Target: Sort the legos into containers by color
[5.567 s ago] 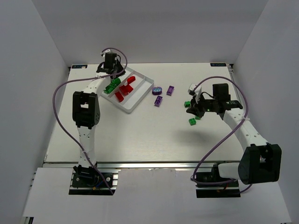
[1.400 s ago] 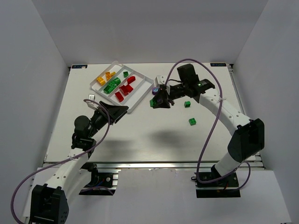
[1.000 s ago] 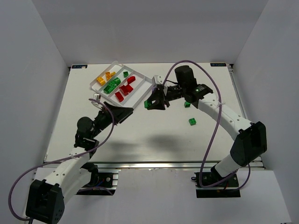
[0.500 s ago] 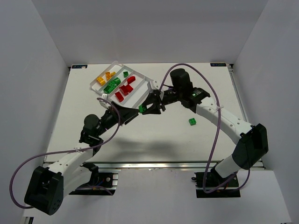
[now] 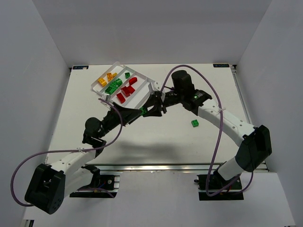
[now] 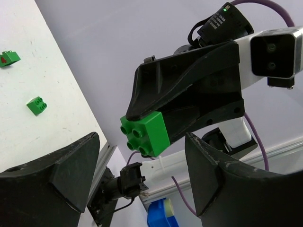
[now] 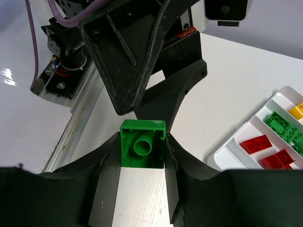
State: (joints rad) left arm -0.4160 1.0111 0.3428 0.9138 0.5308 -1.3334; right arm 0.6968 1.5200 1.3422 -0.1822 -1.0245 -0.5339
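My right gripper [image 5: 147, 110] is shut on a green lego [image 5: 143, 111] and holds it above the table, just in front of the white tray [image 5: 138, 105]. In the right wrist view the brick [image 7: 142, 150] sits hollow side toward the camera between my fingers [image 7: 108, 165]. My left gripper [image 5: 132, 112] is open and faces it, jaws wide. In the left wrist view the brick [image 6: 144, 134] hangs studs first beyond my open fingers [image 6: 61, 179]. The tray holds yellow-orange [image 5: 102, 81], green [image 5: 113, 86] and red [image 5: 127, 90] legos in separate compartments.
A green lego [image 5: 194, 123] lies on the table right of centre; the left wrist view shows it [image 6: 37, 105] and another [image 6: 9, 57]. The right arm hides the area right of the tray. The tray's near corner [image 7: 222, 158] lies beside my right gripper.
My right gripper has carried the green lego left, toward the tray's front. My left gripper has risen and reached right until it faces the brick.
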